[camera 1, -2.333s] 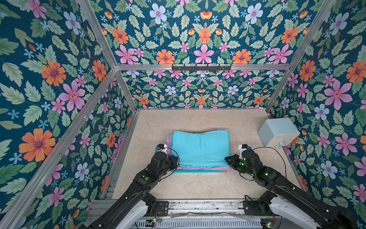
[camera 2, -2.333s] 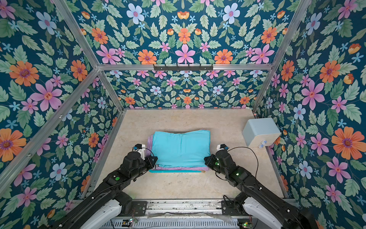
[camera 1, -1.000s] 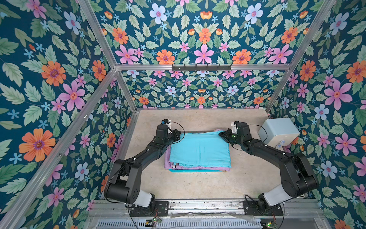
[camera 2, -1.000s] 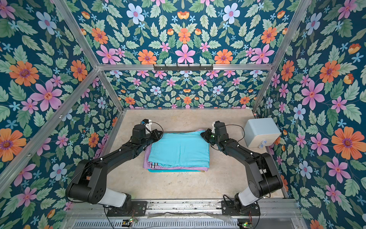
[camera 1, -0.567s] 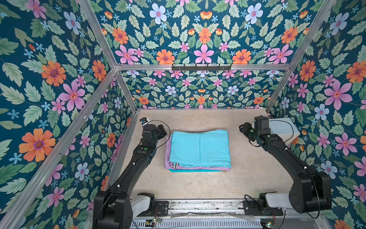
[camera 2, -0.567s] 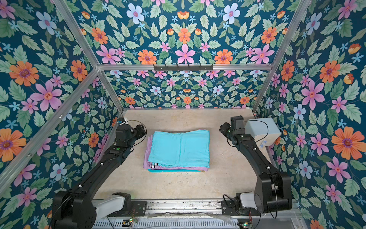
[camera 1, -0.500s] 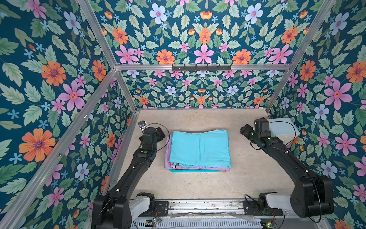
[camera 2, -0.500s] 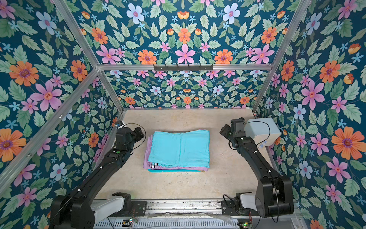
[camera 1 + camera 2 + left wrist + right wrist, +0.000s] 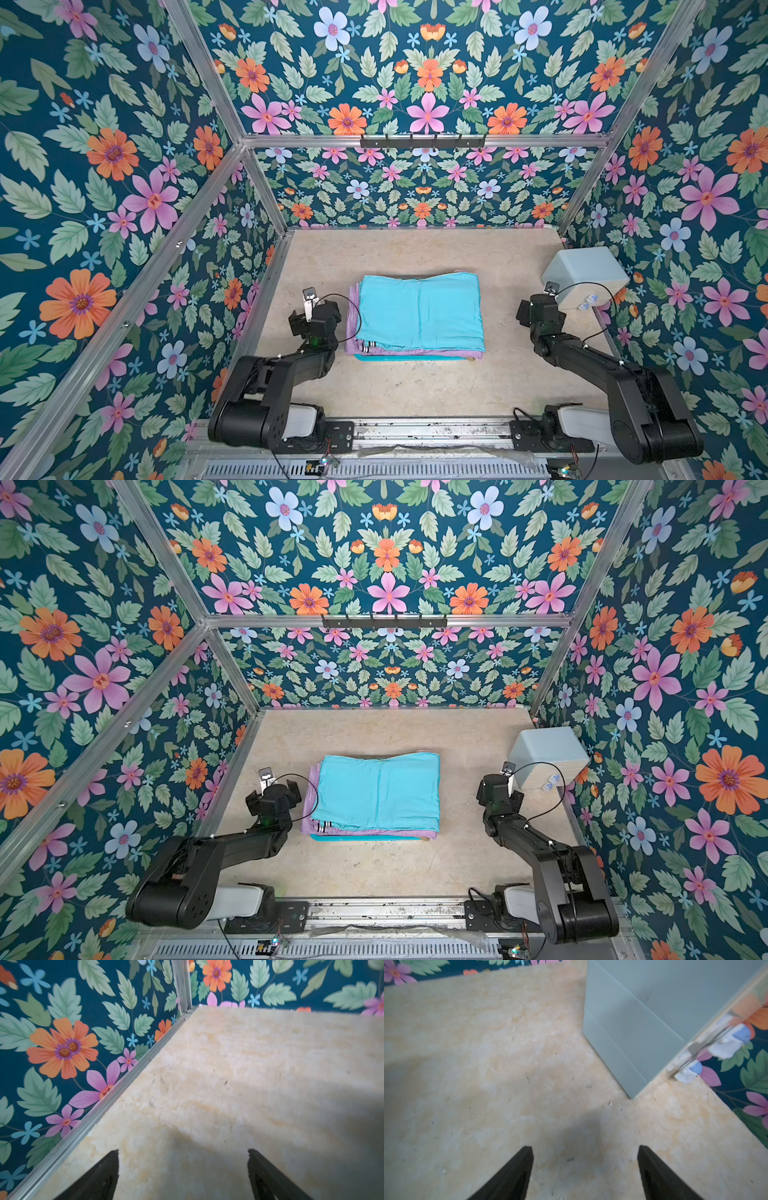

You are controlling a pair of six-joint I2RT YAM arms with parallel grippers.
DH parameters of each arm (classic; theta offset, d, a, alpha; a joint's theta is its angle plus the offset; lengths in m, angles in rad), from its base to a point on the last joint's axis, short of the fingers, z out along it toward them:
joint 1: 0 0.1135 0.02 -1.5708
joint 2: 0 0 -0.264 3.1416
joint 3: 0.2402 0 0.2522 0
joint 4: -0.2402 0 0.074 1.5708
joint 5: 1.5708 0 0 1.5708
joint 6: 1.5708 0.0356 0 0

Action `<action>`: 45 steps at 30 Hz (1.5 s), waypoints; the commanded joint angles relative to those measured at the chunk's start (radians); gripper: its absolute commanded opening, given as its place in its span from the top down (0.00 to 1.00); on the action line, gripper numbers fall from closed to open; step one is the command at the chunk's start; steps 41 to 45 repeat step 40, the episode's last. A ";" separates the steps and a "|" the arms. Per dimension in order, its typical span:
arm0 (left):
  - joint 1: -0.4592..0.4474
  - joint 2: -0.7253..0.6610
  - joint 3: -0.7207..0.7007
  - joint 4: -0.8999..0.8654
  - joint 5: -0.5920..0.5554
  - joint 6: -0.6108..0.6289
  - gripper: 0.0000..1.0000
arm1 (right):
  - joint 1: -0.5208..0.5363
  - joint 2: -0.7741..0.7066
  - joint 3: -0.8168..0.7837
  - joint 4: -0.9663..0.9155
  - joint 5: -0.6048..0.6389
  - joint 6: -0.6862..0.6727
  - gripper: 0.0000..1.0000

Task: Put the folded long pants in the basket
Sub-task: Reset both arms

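I am monitoring the cell through both top views and the two wrist cameras. The work surface point(image 9: 415, 395) is a pale beige, mottled tabletop, showing fine dark specks in the wrist views. Floral wallpaper point(image 9: 104, 158) on a dark teal ground is covering the walls, with aluminium frame bars point(image 9: 151, 284) running along the joints. A black hook rail point(image 9: 422, 142) is sitting on the back crossbar. A metal base rail point(image 9: 415, 432) is carrying both arm mounts at the near edge.

The folded long pants point(image 9: 419, 316) are lying as a flat stack at the middle of the table. The turquoise pair point(image 9: 378, 791) is on top and the lilac pair point(image 9: 353, 328) is showing beneath it. The basket point(image 9: 409, 358) is under the stack, with only a thin teal strip showing at the near side. A pale blue box point(image 9: 586, 270) is standing against the right wall.

The left gripper point(image 9: 182, 1150) is hanging over bare tabletop between the stack and the left wall, its jaws spread wide and holding nothing. The right gripper point(image 9: 585, 1146) is hanging over bare tabletop near the box corner, also spread wide and empty.
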 commanded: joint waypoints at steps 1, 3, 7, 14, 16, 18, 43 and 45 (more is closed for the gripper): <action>0.020 0.111 0.027 0.340 0.090 0.122 0.01 | -0.045 0.087 -0.047 0.409 -0.013 -0.062 0.18; 0.088 0.160 0.070 0.320 0.201 0.087 0.02 | -0.087 0.086 -0.079 0.426 -0.123 -0.042 0.11; 0.123 0.176 0.010 0.394 0.320 0.078 0.01 | -0.105 0.101 -0.129 0.524 -0.148 -0.020 0.06; 0.139 0.187 0.020 0.393 0.347 0.070 0.01 | -0.139 0.126 -0.115 0.537 -0.163 -0.010 0.01; 0.138 0.189 0.016 0.406 0.345 0.071 0.00 | -0.139 0.129 -0.117 0.551 -0.164 -0.012 0.01; 0.139 0.190 0.017 0.407 0.343 0.071 0.00 | -0.139 0.134 -0.117 0.560 -0.165 -0.016 0.01; 0.139 0.190 0.017 0.405 0.344 0.071 0.01 | -0.136 0.133 -0.112 0.549 -0.170 -0.021 0.01; 0.139 0.190 0.017 0.405 0.344 0.071 0.01 | -0.136 0.133 -0.112 0.549 -0.170 -0.021 0.01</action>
